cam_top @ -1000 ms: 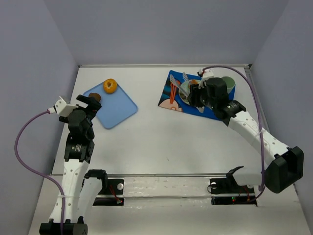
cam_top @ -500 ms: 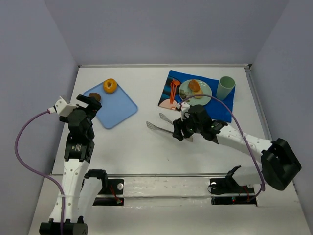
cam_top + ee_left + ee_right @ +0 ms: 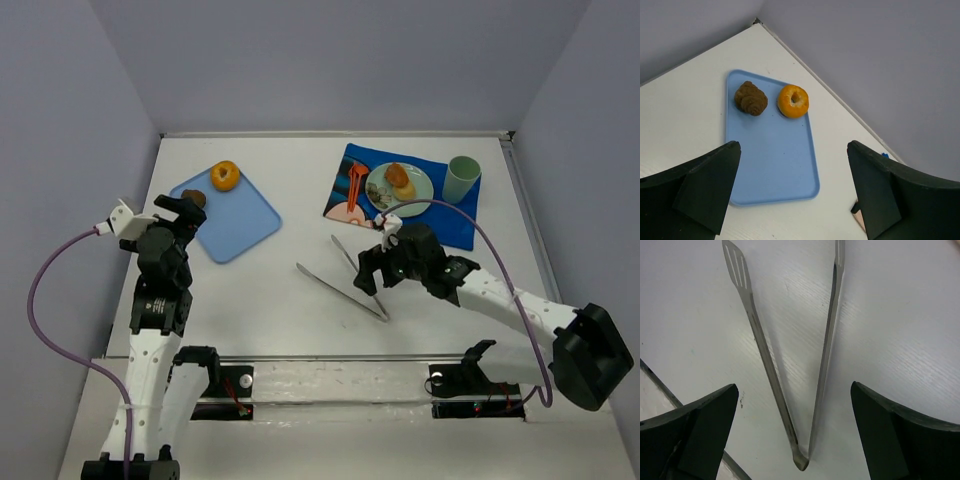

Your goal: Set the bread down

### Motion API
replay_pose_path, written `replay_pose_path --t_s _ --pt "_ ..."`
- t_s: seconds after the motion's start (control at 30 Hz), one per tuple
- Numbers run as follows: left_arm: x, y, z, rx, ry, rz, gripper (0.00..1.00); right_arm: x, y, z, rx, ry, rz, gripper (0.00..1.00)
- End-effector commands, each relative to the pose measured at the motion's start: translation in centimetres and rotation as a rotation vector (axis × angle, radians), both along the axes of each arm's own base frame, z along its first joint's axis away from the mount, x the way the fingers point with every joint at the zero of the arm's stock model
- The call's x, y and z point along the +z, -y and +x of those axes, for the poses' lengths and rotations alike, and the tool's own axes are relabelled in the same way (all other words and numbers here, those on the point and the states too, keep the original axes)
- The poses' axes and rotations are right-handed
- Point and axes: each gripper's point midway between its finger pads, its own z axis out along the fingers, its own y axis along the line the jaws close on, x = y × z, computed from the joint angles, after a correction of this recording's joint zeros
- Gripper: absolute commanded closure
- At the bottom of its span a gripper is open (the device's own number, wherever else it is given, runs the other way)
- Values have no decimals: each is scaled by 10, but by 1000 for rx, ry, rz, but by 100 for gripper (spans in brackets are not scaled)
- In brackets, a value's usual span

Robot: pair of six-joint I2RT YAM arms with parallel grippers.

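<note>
Top external view shows the bread (image 3: 398, 178) lying on the blue tray (image 3: 420, 190), right beside the left gripper. Right wrist view shows the right gripper (image 3: 792, 390) spread wide, with the tongs (image 3: 760, 340) flat on the table (image 3: 890, 315) between its fingers and clear of both. Left wrist view shows the left gripper (image 3: 792, 150) also agape and holding nothing, looking down on a blue tray (image 3: 775, 185).

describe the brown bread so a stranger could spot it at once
Find the blue tray on the left side of the table. At its far end, the brown bread is the lumpy, ridged dark piece, apart from the smooth orange ring beside it.
</note>
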Motion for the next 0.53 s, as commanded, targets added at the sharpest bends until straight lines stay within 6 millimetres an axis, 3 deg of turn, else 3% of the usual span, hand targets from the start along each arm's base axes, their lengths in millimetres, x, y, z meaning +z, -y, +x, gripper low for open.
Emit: replay_pose_path --t_s 0.0,0.03,0.13,0.23,0.33,0.5 --pt "9 -2 -2 10 52 -8 1 60 -6 28 -82 159 89 0" --pt "11 -2 -4 10 58 -8 1 79 -2 40 -146 202 104 0" --pt "12 -4 -6 19 63 -6 1 111 11 62 -302 277 123 0" --pt "13 -4 -7 19 66 -6 1 133 31 81 -472 337 123 0" --pt "12 -4 -7 22 67 -8 1 150 42 91 -579 365 151 0" --pt "10 -4 -5 22 58 -8 1 149 60 98 -673 399 108 0"
